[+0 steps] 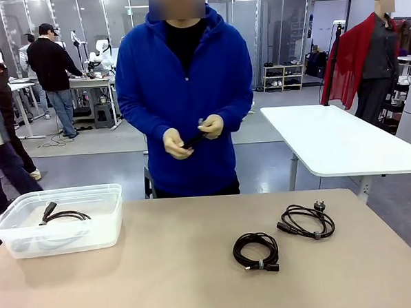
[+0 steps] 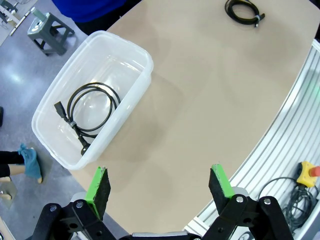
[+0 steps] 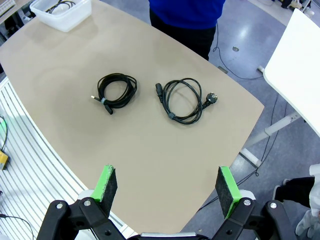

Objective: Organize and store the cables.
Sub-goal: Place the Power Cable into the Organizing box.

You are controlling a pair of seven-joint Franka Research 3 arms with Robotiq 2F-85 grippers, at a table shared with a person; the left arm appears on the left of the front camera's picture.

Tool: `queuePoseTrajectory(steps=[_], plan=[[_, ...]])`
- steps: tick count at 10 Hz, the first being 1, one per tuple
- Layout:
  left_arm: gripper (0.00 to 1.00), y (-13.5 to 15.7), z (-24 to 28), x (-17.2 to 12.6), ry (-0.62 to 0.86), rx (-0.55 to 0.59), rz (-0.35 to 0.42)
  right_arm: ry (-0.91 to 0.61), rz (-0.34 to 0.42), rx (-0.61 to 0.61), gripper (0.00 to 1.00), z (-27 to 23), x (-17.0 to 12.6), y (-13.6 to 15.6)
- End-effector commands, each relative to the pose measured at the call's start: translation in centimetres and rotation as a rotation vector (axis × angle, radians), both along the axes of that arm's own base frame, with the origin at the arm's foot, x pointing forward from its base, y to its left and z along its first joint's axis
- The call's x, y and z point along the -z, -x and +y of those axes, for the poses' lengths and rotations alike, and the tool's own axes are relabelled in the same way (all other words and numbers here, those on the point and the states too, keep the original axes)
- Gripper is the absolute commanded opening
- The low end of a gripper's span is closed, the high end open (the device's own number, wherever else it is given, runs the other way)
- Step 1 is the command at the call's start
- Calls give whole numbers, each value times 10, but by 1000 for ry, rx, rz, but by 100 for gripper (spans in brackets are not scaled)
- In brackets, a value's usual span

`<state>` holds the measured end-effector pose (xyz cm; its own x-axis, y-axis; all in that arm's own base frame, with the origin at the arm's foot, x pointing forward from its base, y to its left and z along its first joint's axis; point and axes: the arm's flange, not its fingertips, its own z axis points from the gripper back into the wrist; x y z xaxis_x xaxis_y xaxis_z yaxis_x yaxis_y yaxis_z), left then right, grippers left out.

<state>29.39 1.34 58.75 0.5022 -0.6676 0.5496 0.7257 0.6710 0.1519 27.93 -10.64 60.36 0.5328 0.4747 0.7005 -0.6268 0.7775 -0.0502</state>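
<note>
On the table (image 1: pixel 164 280), the clear container (image 1: pixel 72 240) is sitting left, 1 coiled cable (image 1: pixel 65 216) inside. The middle coil (image 1: pixel 256 251) and right coil (image 1: pixel 307 221) are lying right of centre, the latter stretching sideways, plug (image 1: pixel 319 205) pointing far-right. The right gripper (image 3: pixel 165 170), gaping wide, is hanging high; the left gripper (image 2: pixel 159 170) is gaping too.

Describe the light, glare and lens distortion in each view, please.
Front view: even light, sharp; the nearer cable on the table casts only a faint shadow. Left wrist view: the wide lens curves the table edge; pale glare lies inside the clear bin. Right wrist view: the table edge bows too; the grey floor shows a bright reflection.
</note>
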Motion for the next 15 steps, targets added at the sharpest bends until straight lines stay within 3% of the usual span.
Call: queuePoseTrajectory(steps=[1, 15], plan=[[100, 0, -1, 0, 0, 4, 4, -2, 0, 0, 100, -1, 1, 0], [100, 0, -1, 0, 0, 4, 4, -2, 0, 0, 100, -1, 1, 0]])
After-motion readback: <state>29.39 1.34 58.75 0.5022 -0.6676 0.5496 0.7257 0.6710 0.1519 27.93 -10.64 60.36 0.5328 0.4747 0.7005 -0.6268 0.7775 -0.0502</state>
